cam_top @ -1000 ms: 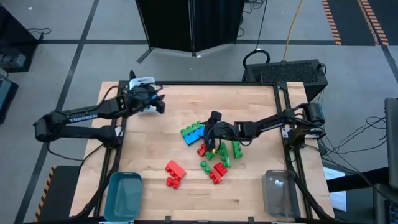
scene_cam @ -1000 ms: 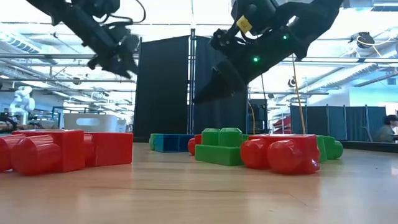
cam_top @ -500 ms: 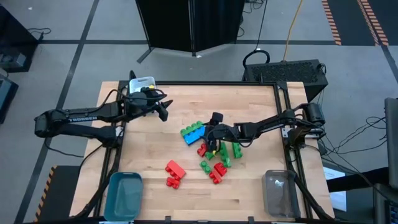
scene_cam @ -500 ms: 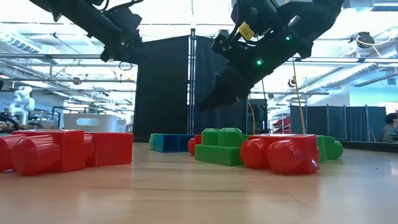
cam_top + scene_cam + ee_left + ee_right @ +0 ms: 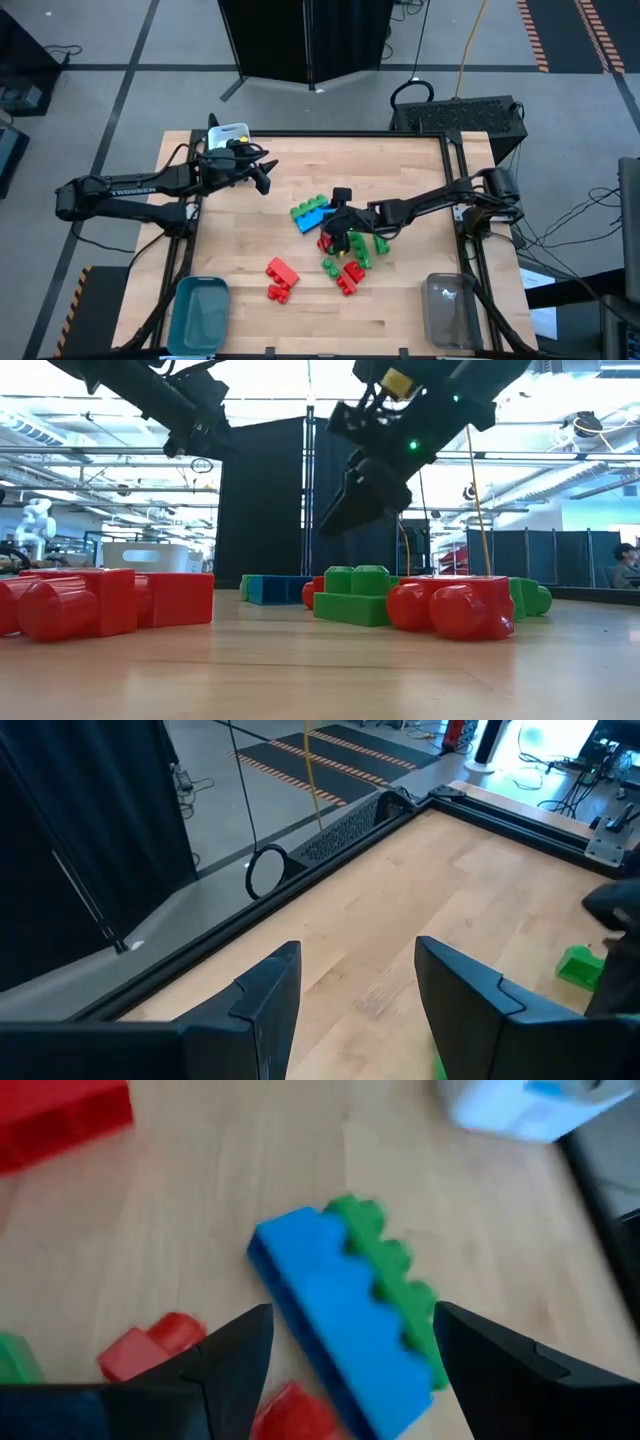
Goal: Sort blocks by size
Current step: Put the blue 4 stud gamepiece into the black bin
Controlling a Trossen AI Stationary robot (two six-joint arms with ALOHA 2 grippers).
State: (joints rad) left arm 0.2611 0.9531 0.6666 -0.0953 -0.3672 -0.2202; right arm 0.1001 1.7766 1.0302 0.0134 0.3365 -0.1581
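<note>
The blocks lie in a loose cluster at mid-table: a long blue block [image 5: 314, 219] against a long green one [image 5: 306, 207], small red [image 5: 325, 241] and green [image 5: 380, 243] blocks beside them, and red blocks [image 5: 282, 272] nearer the front. My right gripper [image 5: 336, 216] hangs open just above the blue block [image 5: 340, 1330], one finger on either side of it and touching nothing. My left gripper [image 5: 263, 178] is open and empty above the far left of the table, beside the white bin [image 5: 232, 132].
A teal bin [image 5: 198, 312] stands at the near left corner and a clear bin [image 5: 449, 310] at the near right. The table's black frame rail [image 5: 330, 850] runs along the far edge. Bare wood lies between the left gripper and the cluster.
My left gripper has swung away from the white bin toward the table's middle, rolling a little, and has then kept still. My right gripper has shifted slightly toward the table's front, over the blue and green blocks, and has tipped. Neither has opened or shut. No block has moved.
</note>
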